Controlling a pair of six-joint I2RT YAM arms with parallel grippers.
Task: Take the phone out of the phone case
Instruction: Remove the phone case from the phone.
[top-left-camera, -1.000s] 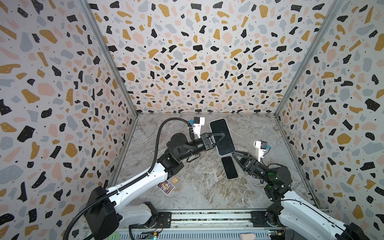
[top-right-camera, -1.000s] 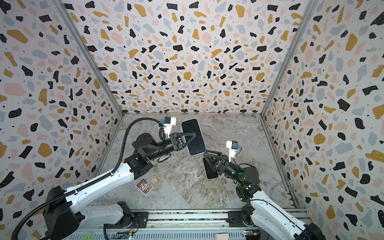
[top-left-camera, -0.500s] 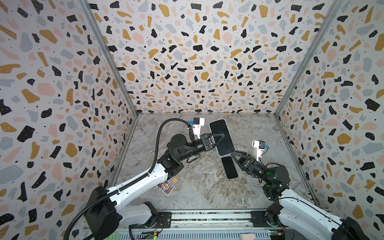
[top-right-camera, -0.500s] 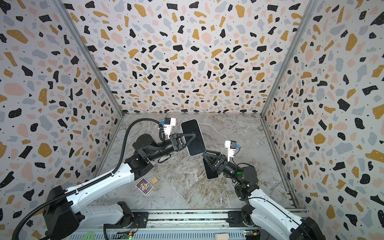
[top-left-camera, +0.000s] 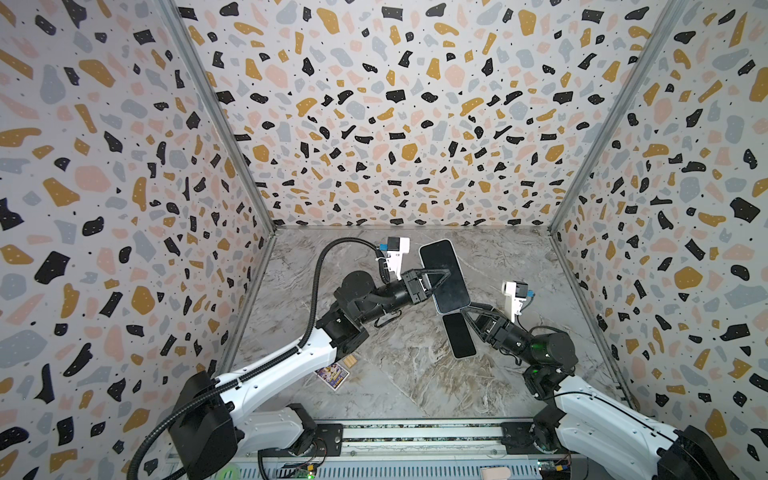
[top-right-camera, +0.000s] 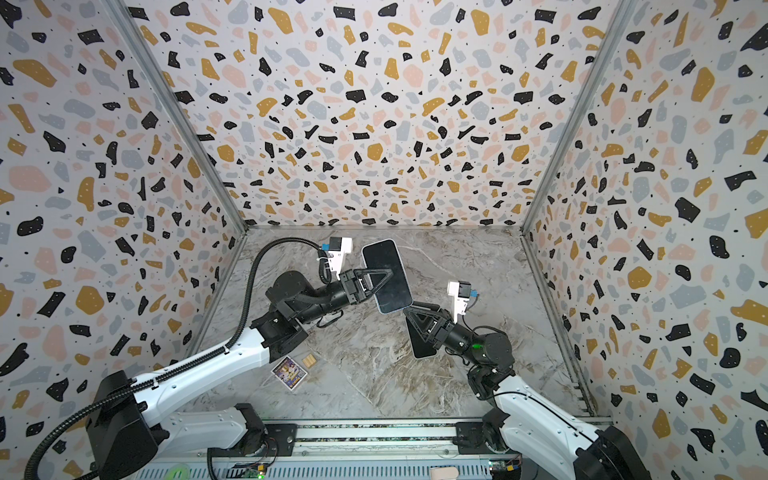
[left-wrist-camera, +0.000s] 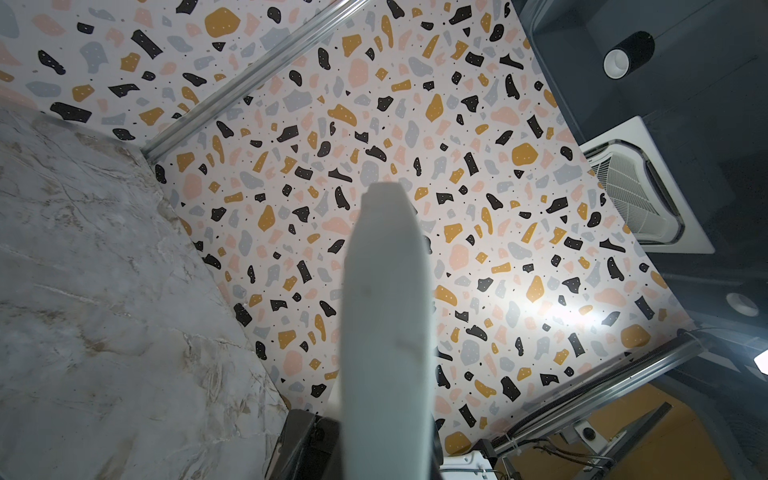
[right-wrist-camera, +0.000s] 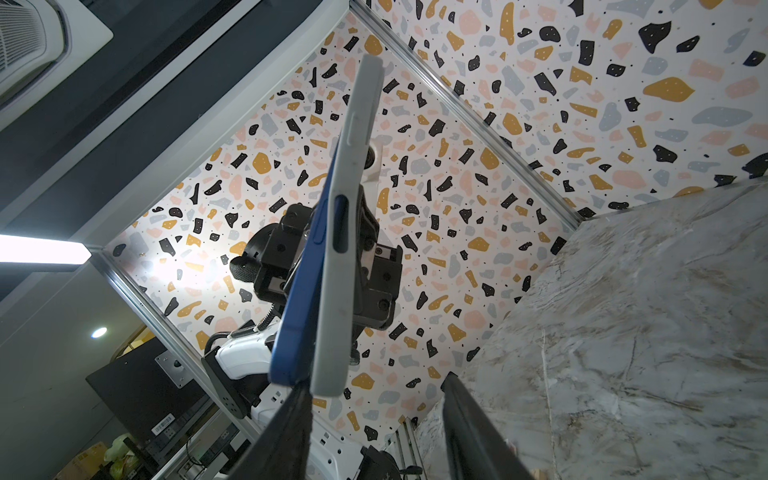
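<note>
I am at the peeling step. My left pincer (top-left-camera: 444, 274) is clamped tight across the phone (top-left-camera: 438, 255), one finger over the screen, holding it in the air above the middle of the table (top-left-camera: 415, 390) with its far end toward the back edge. In the right wrist view the blue phone body stands off from the pale case (right-wrist-camera: 340, 270) at the near end, while farther up the two sit flush, so I judge the job begun but not done. My right pincer (top-left-camera: 467, 313) stands half wide just under that near end and holds nothing. One finger (right-wrist-camera: 286, 436) meets the parted corner and the other is clear of it. Next, I think, it must close on one layer only, the case lip or the phone's end, and draw it away from the other against a firm left grip. Catching both would press them together again. A dark slab (top-left-camera: 460, 336), which I cannot identify, lies flat on the table well beneath the right pincer, so there is plenty of room downward. Toward the back right corner the table is bare and gives room for a pull. A card (top-left-camera: 332, 376) and a small block (top-left-camera: 350, 360) lie toward the front edge, left of the middle, well apart from the work.
</note>
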